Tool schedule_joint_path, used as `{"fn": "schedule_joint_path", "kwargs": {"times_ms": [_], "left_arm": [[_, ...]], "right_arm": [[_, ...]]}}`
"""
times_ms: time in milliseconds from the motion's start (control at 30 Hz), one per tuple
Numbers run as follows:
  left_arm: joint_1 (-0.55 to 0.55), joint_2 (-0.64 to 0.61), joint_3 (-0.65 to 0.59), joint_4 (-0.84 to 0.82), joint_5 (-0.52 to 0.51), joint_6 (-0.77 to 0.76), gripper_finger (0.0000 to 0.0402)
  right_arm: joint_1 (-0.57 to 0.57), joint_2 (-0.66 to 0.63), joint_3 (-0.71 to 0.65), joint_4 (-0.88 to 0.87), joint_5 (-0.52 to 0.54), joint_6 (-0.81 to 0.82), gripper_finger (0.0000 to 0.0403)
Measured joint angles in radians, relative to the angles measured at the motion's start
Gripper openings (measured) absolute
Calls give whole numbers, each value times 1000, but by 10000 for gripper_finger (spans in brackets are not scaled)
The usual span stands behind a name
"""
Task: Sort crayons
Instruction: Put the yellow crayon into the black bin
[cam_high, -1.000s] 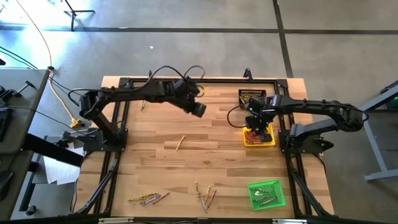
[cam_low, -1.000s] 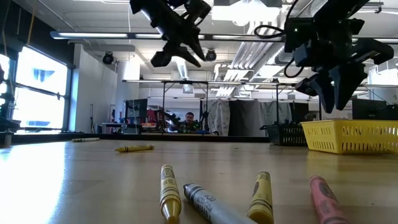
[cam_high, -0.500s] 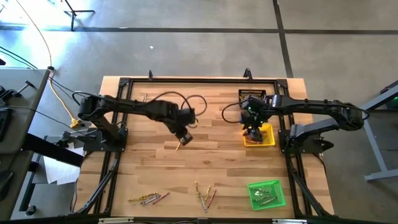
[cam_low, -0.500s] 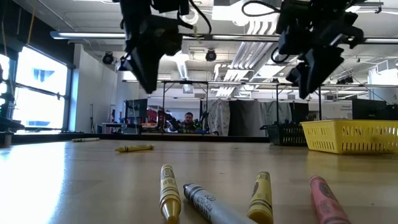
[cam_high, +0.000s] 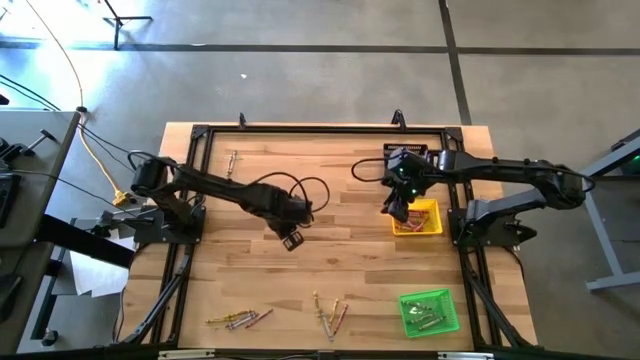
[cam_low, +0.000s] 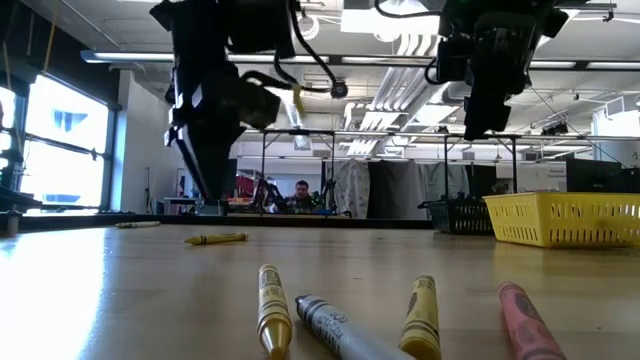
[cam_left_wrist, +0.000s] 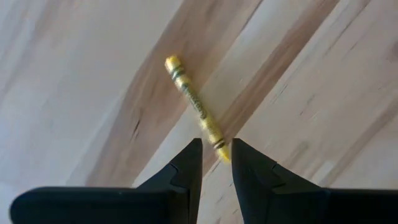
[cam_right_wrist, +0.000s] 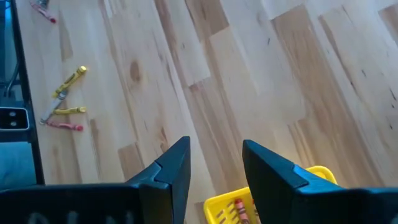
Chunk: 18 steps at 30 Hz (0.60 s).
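A yellow crayon (cam_left_wrist: 194, 102) lies flat on the wooden table near its middle (cam_low: 215, 239). My left gripper (cam_left_wrist: 216, 155) hangs above it, pointing down, open by a narrow gap. In the left wrist view the crayon's near end shows below that gap. In the low view the gripper (cam_low: 203, 195) is clear of the table. The arm hides this crayon in the high view. My right gripper (cam_high: 393, 208) is open and empty, raised beside the left edge of the yellow tray (cam_high: 425, 222), which holds crayons (cam_right_wrist: 236, 208).
A green tray (cam_high: 430, 312) with crayons sits at the near right and a black tray (cam_high: 405, 155) at the far right. Loose crayons lie near the front edge (cam_high: 238, 320) (cam_high: 330, 315), and one lies at the far left (cam_high: 232, 160). The middle boards are bare but for the yellow crayon.
My left gripper has swung from the far middle toward the near edge and come down over the yellow crayon, turning to point straight down. My right gripper has moved off the yellow tray toward the table's left, risen a little and rolled.
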<state>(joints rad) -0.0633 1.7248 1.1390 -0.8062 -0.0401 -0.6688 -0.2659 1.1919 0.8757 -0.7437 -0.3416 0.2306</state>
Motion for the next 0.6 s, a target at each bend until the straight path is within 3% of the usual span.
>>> {"fn": "schedule_joint_path", "kwargs": {"times_ms": [333, 600], "left_arm": [[-10, 140, -1, 41, -28, 61, 111], [-10, 166, 3, 59, -46, 21, 124]], "right_arm": [[63, 0, 0, -15, -2, 5, 133], [73, 0, 0, -23, -2, 5, 133]]}}
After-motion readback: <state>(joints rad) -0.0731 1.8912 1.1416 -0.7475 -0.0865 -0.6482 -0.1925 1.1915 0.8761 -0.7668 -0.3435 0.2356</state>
